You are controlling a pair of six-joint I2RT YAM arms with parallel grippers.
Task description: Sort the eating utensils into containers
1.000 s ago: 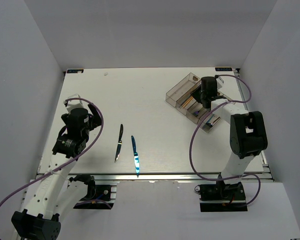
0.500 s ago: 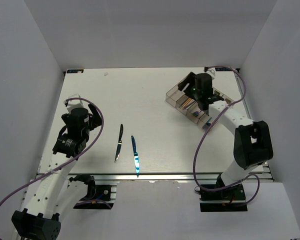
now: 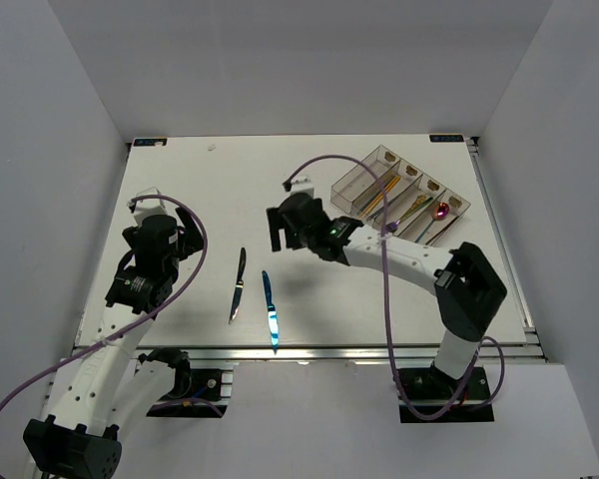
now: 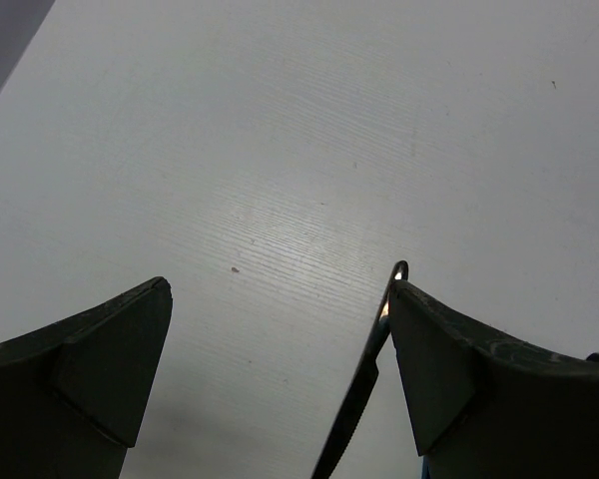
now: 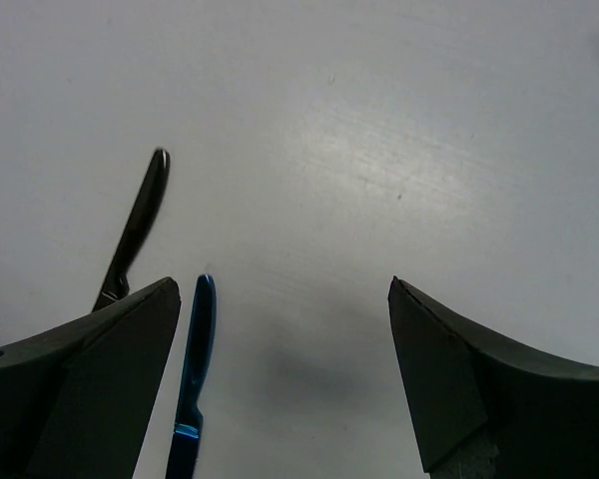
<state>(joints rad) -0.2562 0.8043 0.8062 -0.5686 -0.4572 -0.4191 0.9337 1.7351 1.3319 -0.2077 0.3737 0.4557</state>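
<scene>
**Both grippers open above the table, two knives near the near edge**

The left gripper (image 4: 280,289) hangs over the left part of the white table (image 3: 180,180), not far from its left edge. Its fingers are spread wide and nothing is between them. In the left wrist view the end of the black knife (image 3: 239,284) shows just beside one finger, but the finger does not pinch it.

The right gripper (image 5: 283,284) is over the middle of the table, and its arm reaches there across the right half. Its fingers are also spread wide and hold nothing. In its wrist view bare table and part of the blue knife show between them.

The black knife and the blue knife (image 3: 270,307) lie side by side, left of the middle. They are close but not touching, and both point roughly from the far edge to the near edge. The near end of the blue knife comes very close to the near edge.

The tray (image 3: 354,175) stands at an angle near the far right corner, with one end close to the right edge. Gold utensils (image 3: 384,190) and a purple spoon (image 3: 440,211) lie in its long compartments. A wide stretch of table lies between the tray and the two knives. White walls (image 3: 60,150) stand along the left, far and right edges.
</scene>
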